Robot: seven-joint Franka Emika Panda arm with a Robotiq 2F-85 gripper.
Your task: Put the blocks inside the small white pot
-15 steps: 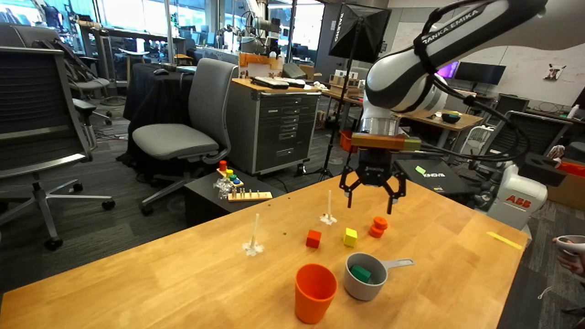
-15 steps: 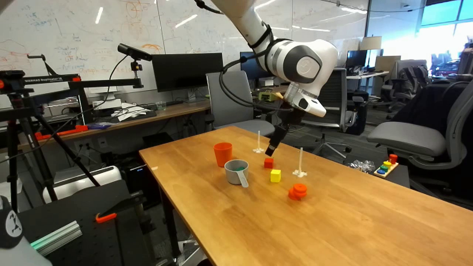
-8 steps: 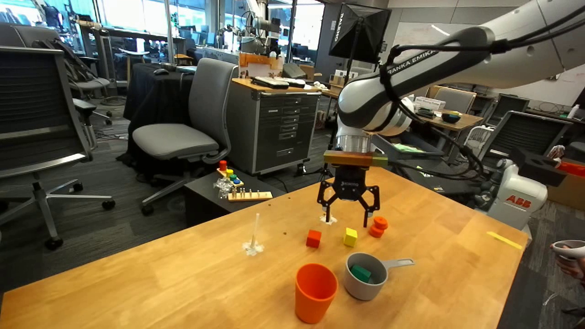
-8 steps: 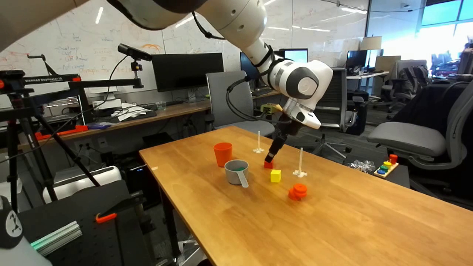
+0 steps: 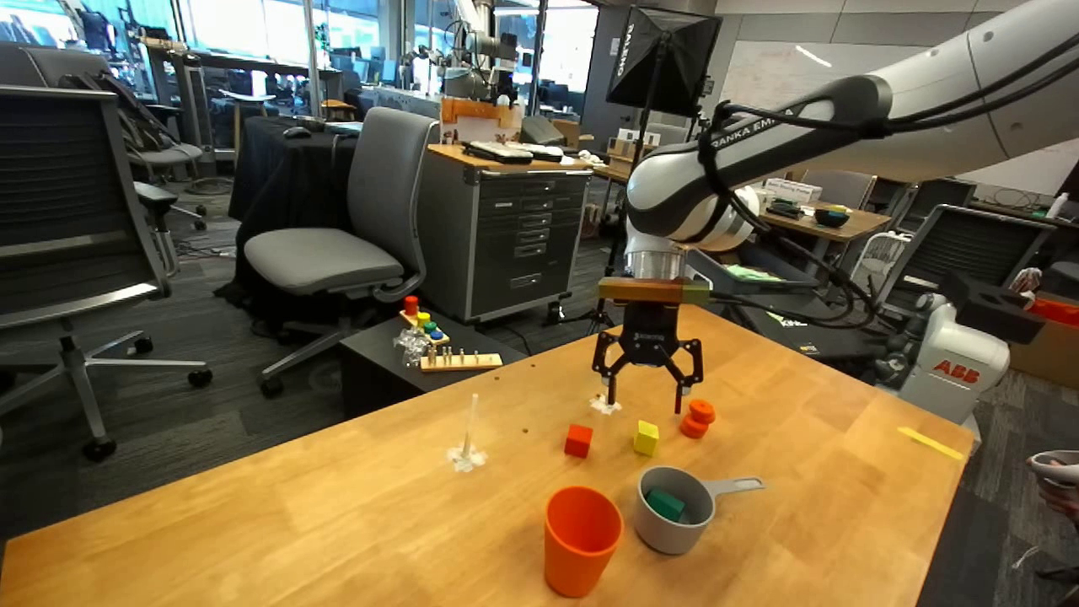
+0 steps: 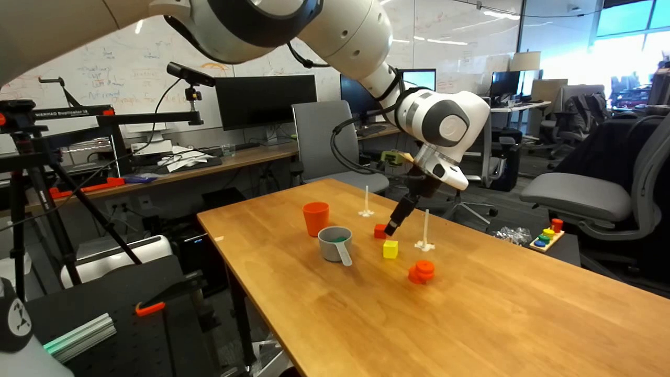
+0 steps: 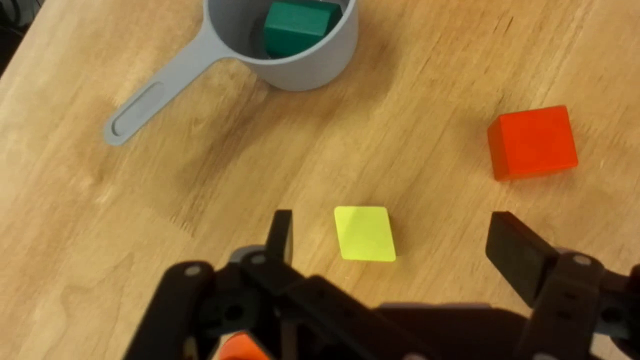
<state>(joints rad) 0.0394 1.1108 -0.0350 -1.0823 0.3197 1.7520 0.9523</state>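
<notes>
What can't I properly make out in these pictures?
Grey-white pot: far rim cut off by the top edge, wrist view.
Its floor under the green block: covered by that block, wrist view.
Red block: partly behind the gripper, in an exterior view.
Orange-red stack: partly behind the gripper, cut off by the bottom edge, wrist view.

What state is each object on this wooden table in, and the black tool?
Black two-fingered tool: open, empty
Grey round handled pot: upright, uncovered
Green rectangular block: inside the pot
Red cube: on the table
Yellow cube: on the table
Orange plastic cup: upright
Orange rounded piece: on the table
Pale thin pegs: upright
</notes>
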